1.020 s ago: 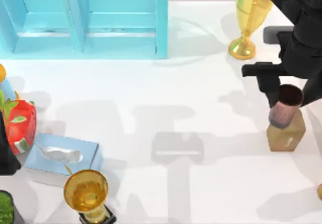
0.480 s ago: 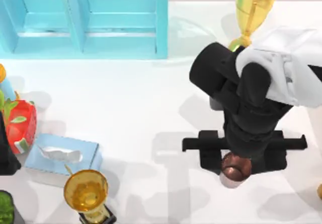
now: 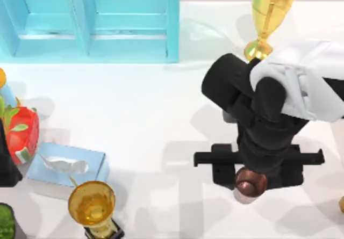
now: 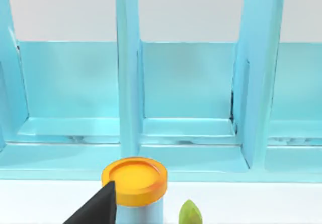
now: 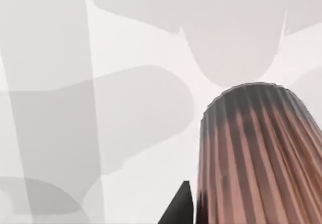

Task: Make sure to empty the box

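**benchrat:** Right pincer [image 3: 250, 182] sits over the right half of the desk [image 3: 161, 104], clamped on a copper-coloured ribbed cup [image 3: 250, 181], which hangs off the surface above bare white desk. The right wrist view has the cup [image 5: 256, 158] close up: vertical flutes all the way down its side, one dark fingertip [image 5: 181, 206] beside it.

**tinkerdan:** How's it going to handle, you reckon?

**benchrat:** My guess is light and stiff, with a thin wall. The ribs should give the pads some bite, though the finish looks glossy, so it could twist if gripped near the rim. Mid-body across the flutes seems the safest hold.

**tinkerdan:** And the box?

**benchrat:** Hard to say. The arm's black and white bulk covers whatever is beneath it, and I can't make out any box there. The blue shelf unit [image 3: 91, 19] at the back stands with bare compartments.

**tinkerdan:** Left side?

**benchrat:** Left arm is parked at the left edge near a yellow-lidded jar [image 4: 135, 179]; I can't tell how its pincer stands.
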